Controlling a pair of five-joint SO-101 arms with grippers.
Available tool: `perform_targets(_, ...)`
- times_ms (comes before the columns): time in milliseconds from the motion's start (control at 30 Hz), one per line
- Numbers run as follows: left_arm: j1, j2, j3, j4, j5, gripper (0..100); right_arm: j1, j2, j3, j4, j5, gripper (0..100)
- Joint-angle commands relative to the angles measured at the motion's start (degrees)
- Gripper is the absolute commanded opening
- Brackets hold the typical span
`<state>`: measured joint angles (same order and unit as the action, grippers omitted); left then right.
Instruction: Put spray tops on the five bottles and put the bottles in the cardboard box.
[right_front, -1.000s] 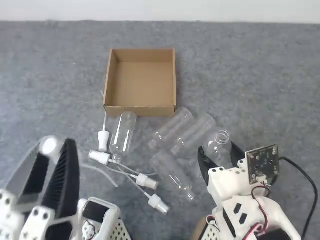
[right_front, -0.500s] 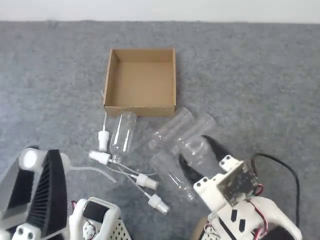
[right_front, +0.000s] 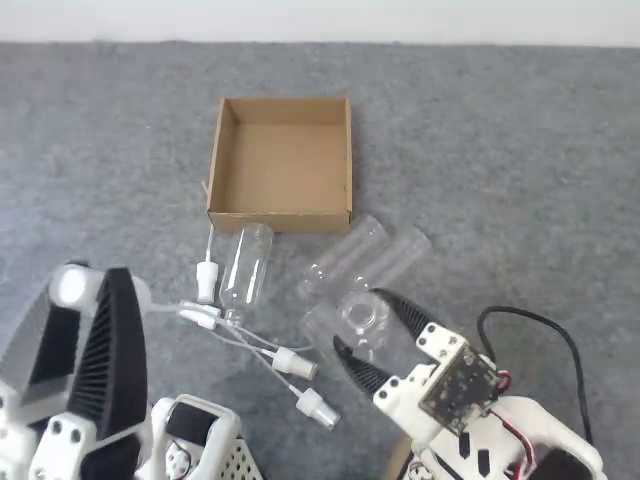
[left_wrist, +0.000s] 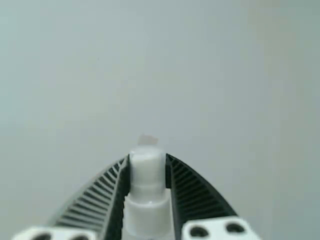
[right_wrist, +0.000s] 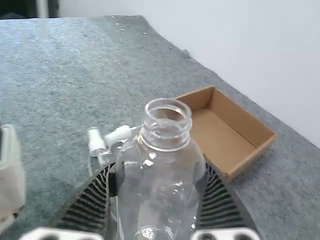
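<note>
My right gripper (right_front: 362, 324) is shut on a clear bottle (right_front: 362, 312) held upright off the carpet, its open neck (right_wrist: 167, 117) facing up. At the lower left, my left gripper (right_front: 85, 287) is raised and shut on a white spray top (left_wrist: 146, 187). The spray top's cap (right_front: 72, 287) shows between the fingers in the high view. The open cardboard box (right_front: 283, 222) lies at the back middle with nothing inside. Other clear bottles (right_front: 245, 265) (right_front: 345, 252) (right_front: 398, 252) lie on their sides in front of it. Loose spray tops (right_front: 207, 276) (right_front: 296, 362) (right_front: 318, 406) lie beside them.
Grey carpet (right_front: 520, 170) covers the table, with open room to the right and left of the box. A white wall runs along the far edge. Thin dip tubes (right_front: 240, 343) from the spray tops trail over the carpet between the two arms.
My right gripper has carried the bottle leftward, from the right side toward the middle, and turned with it. The left arm rose a little, still holding the spray top.
</note>
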<state>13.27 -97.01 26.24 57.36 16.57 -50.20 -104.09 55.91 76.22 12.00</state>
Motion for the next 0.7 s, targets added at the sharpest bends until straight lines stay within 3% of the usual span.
perform_targets(0,-0.2,0.7,2.9,-5.2,0.4,1,-1.9,0.1,2.5,-1.6,3.2,2.3)
perform_targets(133,0.3,0.4,4.3,-5.0,0.6,1,-3.1,0.1,5.2,-2.3,8.2,2.3)
perform_targets(433,0.5,0.8,5.1,-4.9,0.8,1,-6.0,0.1,9.8,-4.7,8.3,2.3)
perform_targets(667,6.7,0.4,9.8,-5.1,0.8,1,-7.0,0.1,10.2,-5.5,8.3,2.3)
